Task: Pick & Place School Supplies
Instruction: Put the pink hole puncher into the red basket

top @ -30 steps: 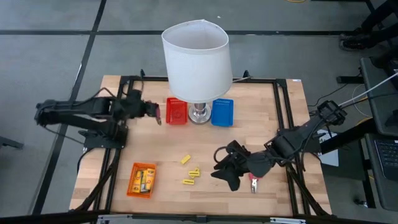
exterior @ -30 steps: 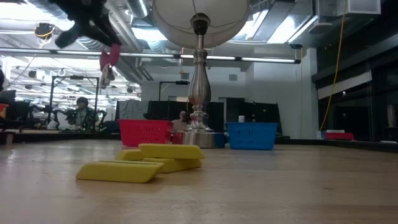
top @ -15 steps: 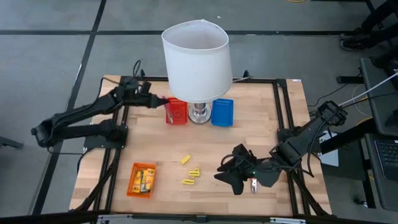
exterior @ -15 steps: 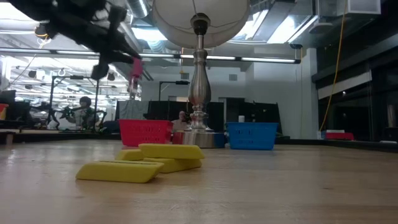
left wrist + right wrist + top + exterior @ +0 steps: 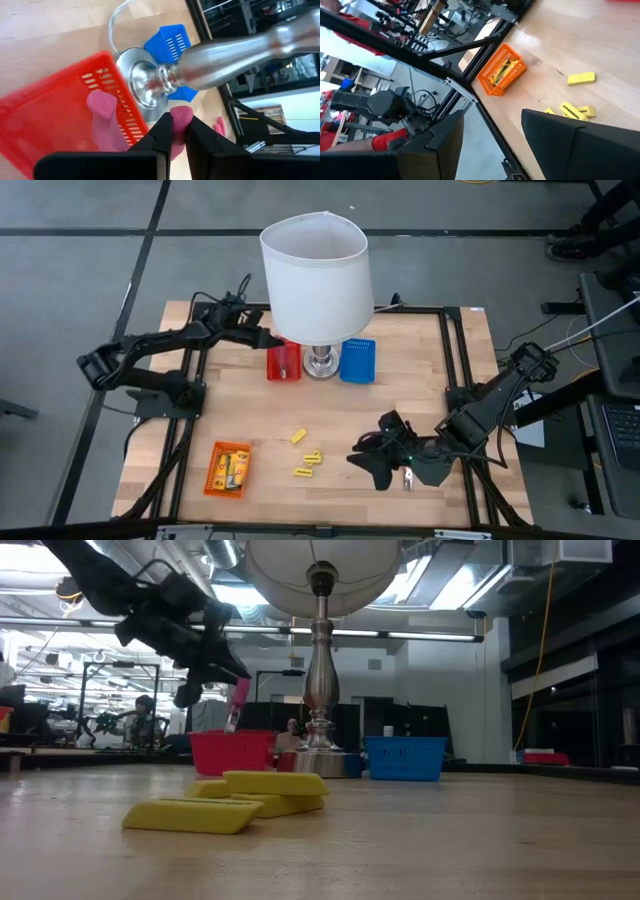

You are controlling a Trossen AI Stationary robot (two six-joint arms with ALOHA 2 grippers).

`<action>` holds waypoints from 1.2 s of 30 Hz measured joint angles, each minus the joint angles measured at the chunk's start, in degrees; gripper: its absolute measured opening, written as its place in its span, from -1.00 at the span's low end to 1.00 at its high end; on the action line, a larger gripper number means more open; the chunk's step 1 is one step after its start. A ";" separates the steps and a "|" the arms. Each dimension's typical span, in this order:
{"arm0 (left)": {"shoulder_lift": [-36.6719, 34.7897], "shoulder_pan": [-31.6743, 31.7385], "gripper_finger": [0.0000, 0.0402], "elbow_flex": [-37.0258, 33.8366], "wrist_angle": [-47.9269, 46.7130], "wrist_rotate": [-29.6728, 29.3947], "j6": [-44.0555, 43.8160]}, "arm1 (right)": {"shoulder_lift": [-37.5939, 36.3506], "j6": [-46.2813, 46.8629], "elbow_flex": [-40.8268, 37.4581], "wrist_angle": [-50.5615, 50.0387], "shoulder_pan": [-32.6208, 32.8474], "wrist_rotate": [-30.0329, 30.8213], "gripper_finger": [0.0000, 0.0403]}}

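Observation:
My left gripper [image 5: 268,340] is shut on a pink-handled plier-like tool [image 5: 238,698] above the far-left part of the red mesh basket [image 5: 283,361]. My right gripper [image 5: 375,461] hovers open, high over the table's near-right part. A second pink-handled tool [image 5: 408,477] lies flat on the wood just to its right. Four yellow pieces [image 5: 303,472] lie on the table's middle, toward the near edge. Yellow packets lie in the orange basket [image 5: 229,469]. My left gripper pinches one pink handle [image 5: 180,116] of the tool between its two fingers, close to the handle's end. The other handle [image 5: 102,106] stands free beside it, over the basket. The fingers slant down from the table's left. The tool is lifted clear above the basket's rim [image 5: 232,738].
A lamp with a white shade [image 5: 315,275] and a silver foot [image 5: 145,85] stands between the red basket and the blue basket [image 5: 357,360], close to my left gripper. A black frame [image 5: 455,370] runs around the table. Bare wood lies between the baskets and the yellow pieces.
My left gripper has carried the pink-handled tool from the table's left side toward the right and far edge, then down to just above the red basket. My right gripper has shifted a little toward the near edge; the tool beside it has stayed in place.

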 joint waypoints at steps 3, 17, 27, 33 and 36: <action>2.36 0.72 -0.87 0.00 1.71 0.07 0.11 | -0.06 0.26 0.02 -0.28 0.00 0.15 0.01; 8.44 1.48 -0.85 0.05 6.56 -1.20 -1.89 | -1.73 3.26 0.00 -4.23 -0.07 1.83 0.01; 8.44 1.43 -0.46 0.05 6.70 -3.05 -3.27 | -1.73 3.92 0.00 -5.36 -0.07 2.49 0.01; 8.44 1.39 -0.43 0.05 6.70 -2.72 -4.04 | -1.73 3.90 0.00 -5.36 -0.07 2.89 0.01; 8.42 0.85 -0.43 0.05 6.69 -1.67 -4.50 | -1.73 3.90 0.02 -5.36 -0.07 2.89 0.01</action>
